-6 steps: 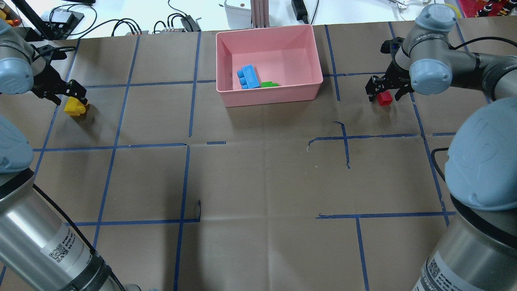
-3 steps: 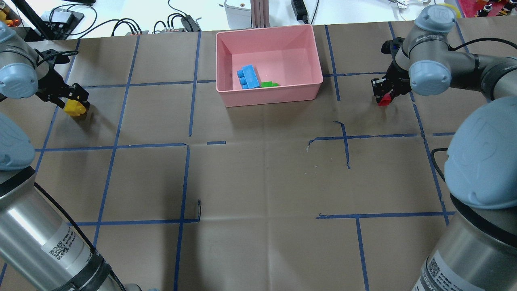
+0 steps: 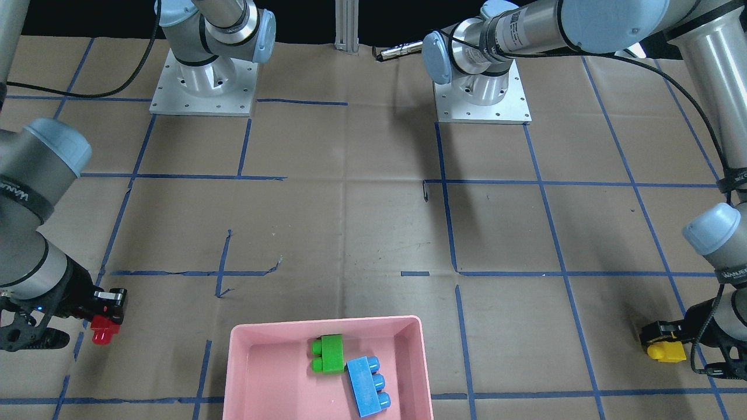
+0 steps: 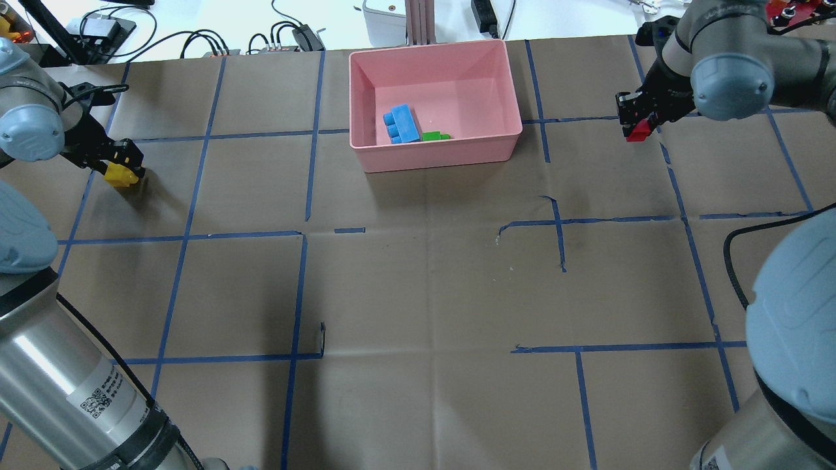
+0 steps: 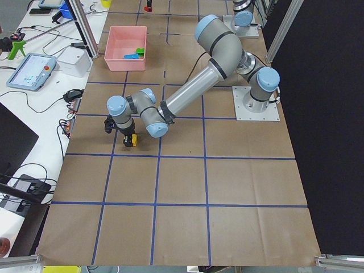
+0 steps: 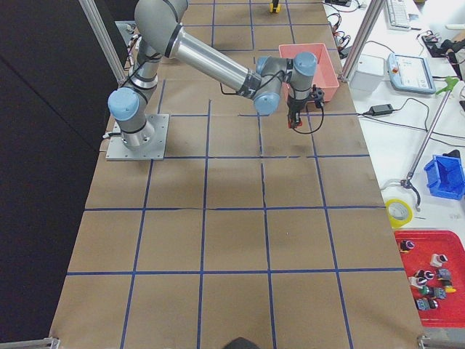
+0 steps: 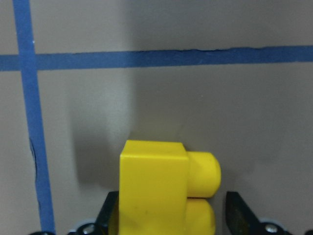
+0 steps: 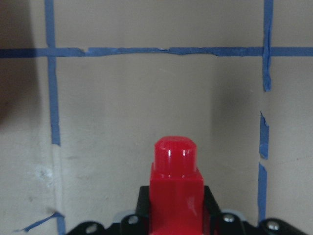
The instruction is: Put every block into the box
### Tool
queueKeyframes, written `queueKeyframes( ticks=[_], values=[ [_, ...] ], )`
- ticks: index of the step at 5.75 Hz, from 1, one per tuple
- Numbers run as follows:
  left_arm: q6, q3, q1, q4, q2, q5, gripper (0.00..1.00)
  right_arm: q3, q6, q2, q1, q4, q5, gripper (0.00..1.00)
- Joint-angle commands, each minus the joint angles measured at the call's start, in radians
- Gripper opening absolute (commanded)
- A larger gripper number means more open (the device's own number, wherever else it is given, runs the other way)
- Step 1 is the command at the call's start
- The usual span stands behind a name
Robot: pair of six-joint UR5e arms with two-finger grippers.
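Overhead exterior: our right gripper [image 4: 635, 123], pinching the red brick [image 4: 639, 133] right of the box [image 4: 437, 154], sits nearer it than our left gripper [image 4: 123, 167], closing around the yellow brick [image 4: 119, 176].

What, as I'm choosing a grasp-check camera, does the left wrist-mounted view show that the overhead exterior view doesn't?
Left wrist-mounted only: the sideways round studs of the yellow two-stud plastic brick. Overhead only: the pink plastic box holding the blue three-stud brick and green brick; the right tool gripping the red one-stud brick. Both: yellow brick, left tool, blue tape lines.
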Motion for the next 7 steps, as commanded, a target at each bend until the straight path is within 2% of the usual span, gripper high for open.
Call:
queueKeyframes(
  ticks=[1, 2, 3, 4, 5, 6, 7],
  values=[
    [0.005, 0.003, 0.000, -0.002, 0.006, 0.003, 0.20, -0.084, 0.142, -0.055, 0.084, 0.080, 0.181, 0.04],
    [0.009, 0.013, -0.002, -0.003, 0.018, 0.007, 0.05, -0.153, 0.245, -0.023, 0.150, 0.063, 0.343, 0.04],
    [0.010, 0.035, -0.011, -0.024, 0.061, 0.012, 0.00, -0.215, 0.323, 0.072, 0.210, -0.037, 0.427, 0.04],
    [0.010, 0.062, -0.011, -0.149, 0.149, 0.013, 0.00, -0.281, 0.339, 0.167, 0.251, -0.139, 0.429, 0.05],
    [0.010, 0.120, -0.011, -0.285, 0.208, 0.013, 0.00, -0.331, 0.345, 0.218, 0.274, -0.200, 0.429, 0.07],
    [0.006, 0.201, -0.018, -0.387, 0.211, 0.006, 0.00, -0.324, 0.333, 0.237, 0.285, -0.199, 0.422, 0.95],
    [-0.034, 0.282, -0.075, -0.456, 0.202, 0.003, 0.00, -0.321, 0.327, 0.235, 0.293, -0.195, 0.412, 1.00]
  ],
)
